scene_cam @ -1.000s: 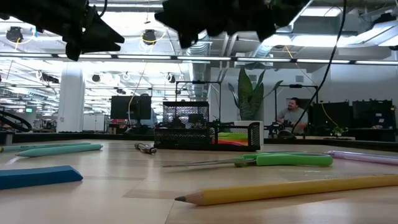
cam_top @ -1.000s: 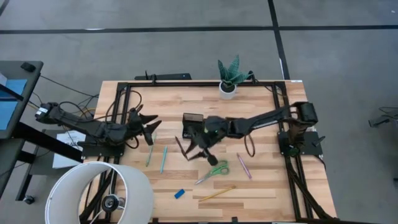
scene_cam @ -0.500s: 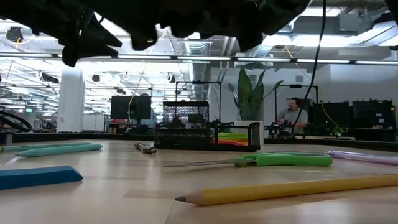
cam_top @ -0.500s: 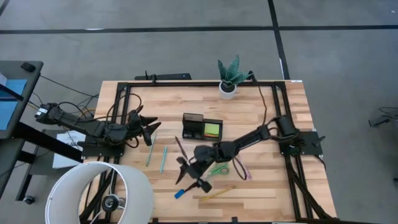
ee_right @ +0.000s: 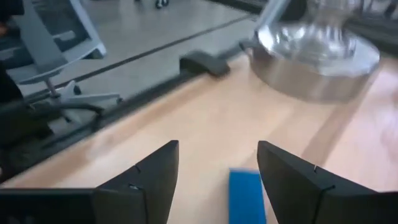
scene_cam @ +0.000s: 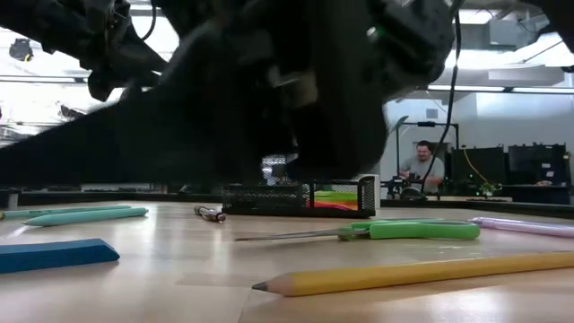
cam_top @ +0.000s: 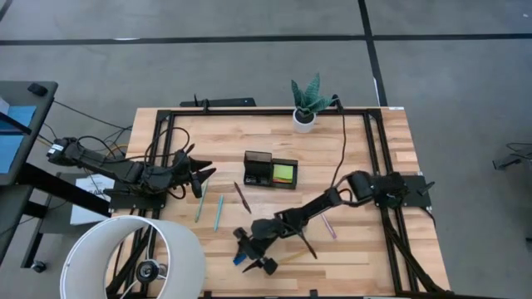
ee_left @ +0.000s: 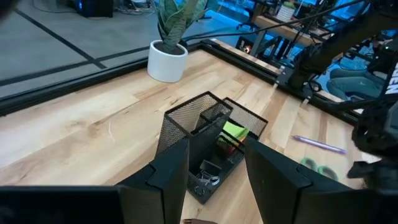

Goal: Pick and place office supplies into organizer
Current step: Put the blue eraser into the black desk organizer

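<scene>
Far left of the table [cam_top: 366, 149]: left gripper [cam_top: 199, 173] waiting, fingers spread and empty, aimed toward the organizer [cam_top: 270, 169]. Just right of it, two teal pens [cam_top: 218, 213] side by side on the wood, a brown pen [cam_top: 242, 197] beyond them.

At centre front, low over the blue eraser [cam_top: 238, 260]: right gripper [cam_top: 253, 252], fingers wide apart, nothing held. Seen from its wrist camera, the eraser [ee_right: 245, 196] flat on the boards between the two fingers, not yet pinched.

Further right, beneath the outstretched right arm: green-handled scissors [scene_cam: 408, 231] and yellow pencil [scene_cam: 413, 272], with a pink pen [cam_top: 327, 223] beside them. Up the table, a lime sticky-note pad [cam_top: 285, 173] already in the organizer.

Likely trouble: a thin, flat eraser offering little to pinch. Too high a close, and nothing caught; too low, and fingertips jammed on the wood. Off-centre, and the eraser nudged sideways or skidded toward the front edge. Also possible: scissors or pencil swept aside by the low arm.
</scene>
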Motion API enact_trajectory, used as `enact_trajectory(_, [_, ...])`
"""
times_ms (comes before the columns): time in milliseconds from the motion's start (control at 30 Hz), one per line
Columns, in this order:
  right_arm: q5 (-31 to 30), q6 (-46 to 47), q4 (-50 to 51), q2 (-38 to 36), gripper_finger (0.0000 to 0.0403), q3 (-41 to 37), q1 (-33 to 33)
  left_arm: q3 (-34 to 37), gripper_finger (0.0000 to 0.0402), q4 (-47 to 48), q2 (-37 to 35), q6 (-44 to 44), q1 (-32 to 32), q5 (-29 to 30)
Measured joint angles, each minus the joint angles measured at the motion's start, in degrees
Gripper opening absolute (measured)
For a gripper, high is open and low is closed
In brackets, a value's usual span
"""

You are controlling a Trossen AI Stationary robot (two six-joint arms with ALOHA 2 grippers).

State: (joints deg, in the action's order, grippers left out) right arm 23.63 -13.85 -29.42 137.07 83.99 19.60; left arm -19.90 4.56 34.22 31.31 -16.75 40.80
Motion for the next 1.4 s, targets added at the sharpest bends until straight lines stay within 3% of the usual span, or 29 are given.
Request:
enact_trajectory(433, [0.06, 4.97, -0.85, 5.34, 0.0188, 2.05, -1.63, 0.01, 0.0149, 0.46, 0.0, -0.25, 0.0, 0.01])
enact_trajectory(833, [-2.52, 3.87, -2.05, 7.57, 0.0086, 2.05, -0.53, 0.02, 0.0149, 1.22, 0.02, -0.35, 0.02, 0.02])
enact_trajectory(1033, [-2.55, 5.93, -2.22, 7.72, 0.0074, 2.03, -0.68, 0.02, 0.0149, 1.2, 0.0, -0.38, 0.02, 0.04])
enact_trajectory(1167, [-2.4, 10.18, -4.25, 6.0, 0.0074, 1.77, -1.39, 0.02, 0.0149, 1.2, 0.01, -0.39, 0.02, 0.05])
enact_trajectory(1400, [-3.08, 12.76, 5.79, -4.64, 0.0072, 1.57, -4.73, 0.04, 0.0149, 1.07, -0.13, -0.28, 0.02, 0.07])
